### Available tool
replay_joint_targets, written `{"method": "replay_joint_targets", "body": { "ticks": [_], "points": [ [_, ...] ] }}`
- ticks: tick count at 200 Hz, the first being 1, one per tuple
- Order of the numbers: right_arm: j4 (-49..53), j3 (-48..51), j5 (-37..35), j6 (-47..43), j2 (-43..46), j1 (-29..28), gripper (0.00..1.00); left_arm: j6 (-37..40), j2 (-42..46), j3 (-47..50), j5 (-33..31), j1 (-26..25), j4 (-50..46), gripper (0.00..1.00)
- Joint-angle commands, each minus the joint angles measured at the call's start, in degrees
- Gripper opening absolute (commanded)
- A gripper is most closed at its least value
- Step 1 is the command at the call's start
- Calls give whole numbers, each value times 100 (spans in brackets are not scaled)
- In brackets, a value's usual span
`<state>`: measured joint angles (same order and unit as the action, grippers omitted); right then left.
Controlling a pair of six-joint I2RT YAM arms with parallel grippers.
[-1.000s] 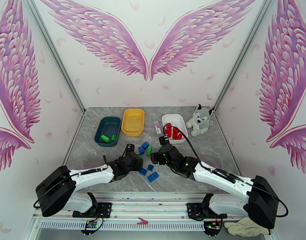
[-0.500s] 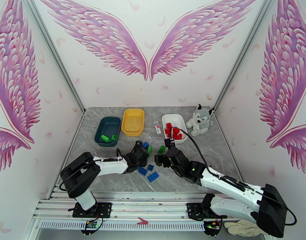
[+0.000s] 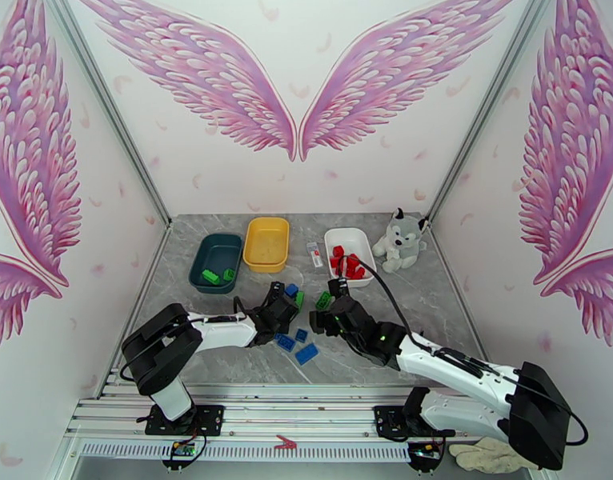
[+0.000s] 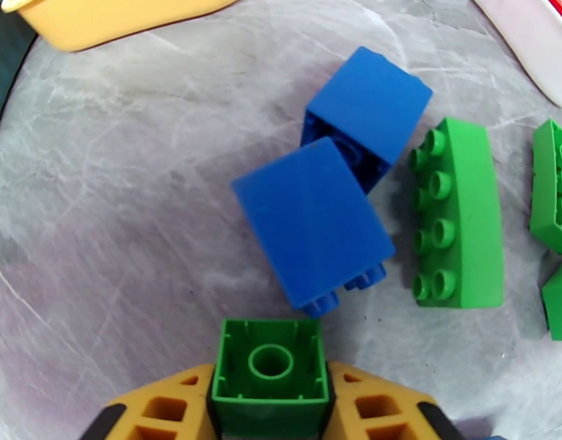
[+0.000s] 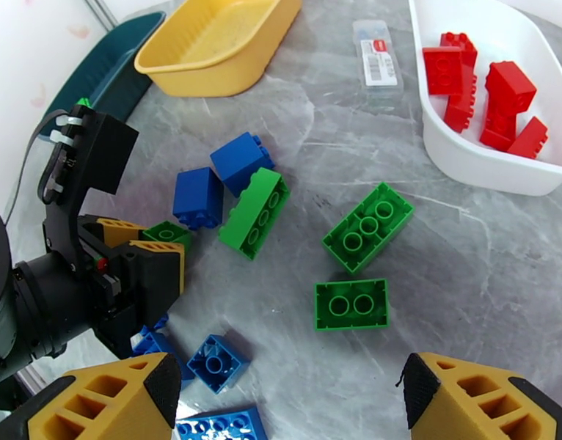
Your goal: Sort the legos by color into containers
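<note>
My left gripper [image 4: 270, 386] is shut on a small green square lego [image 4: 270, 368], stud side away from the wrist camera, low over the table; the same gripper [image 5: 145, 251] and brick [image 5: 166, 233] show from the right wrist. Just beyond lie two blue legos [image 4: 314, 221] [image 4: 369, 104] and a green oblong one [image 4: 457, 214]. My right gripper [image 5: 292, 390] hangs open above two green legos [image 5: 368, 227] [image 5: 352, 304]. The teal tray [image 3: 218, 254] holds green bricks, the yellow tray [image 3: 266, 246] looks bare, and the white tray [image 3: 346, 236] holds red bricks [image 5: 486, 89].
More blue legos [image 5: 218, 361] lie near the front, beside my left gripper. A small white-and-red tube [image 5: 376, 53] rests between the yellow and white trays. A plush husky [image 3: 399, 240] sits at the back right. Both arms meet near the table's middle.
My left arm reached forward to the brick cluster and its jaws closed on the green square lego. The right gripper shifted slightly right and stayed open.
</note>
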<state>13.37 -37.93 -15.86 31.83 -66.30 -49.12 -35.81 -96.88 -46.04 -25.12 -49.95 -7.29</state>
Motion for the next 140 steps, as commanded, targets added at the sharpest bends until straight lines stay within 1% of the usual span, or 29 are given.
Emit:
{"method": "replay_joint_targets", "body": {
  "ticks": [1,24,42,58,84,99,113,129,140],
  "points": [
    [-352,39,347,143,-226,26,83,19,642,95,-84,-19,-126,33],
    [-747,-8,770,229,-644,-20,81,82,1418,352,-179,93,-307,33],
    [-999,-144,1029,280,-1057,-103,80,171,2059,539,-133,417,-487,34],
    [-1153,-333,1176,302,-1405,-237,79,319,2574,645,-46,854,-650,34],
    [-1264,-726,1316,297,-1925,-487,79,563,3193,680,345,1893,-777,36],
    [-1271,-968,1368,279,-2202,-595,78,690,3318,585,560,2487,-806,37],
    [-1253,-1175,1442,272,-2445,-656,78,801,3238,413,638,2952,-812,38],
    [-1227,-1357,1521,268,-2639,-677,77,906,2914,172,918,3453,-721,39],
    [-1219,-1430,1555,264,-2717,-695,77,956,2565,-45,1142,3708,-617,38]
  ]
}}
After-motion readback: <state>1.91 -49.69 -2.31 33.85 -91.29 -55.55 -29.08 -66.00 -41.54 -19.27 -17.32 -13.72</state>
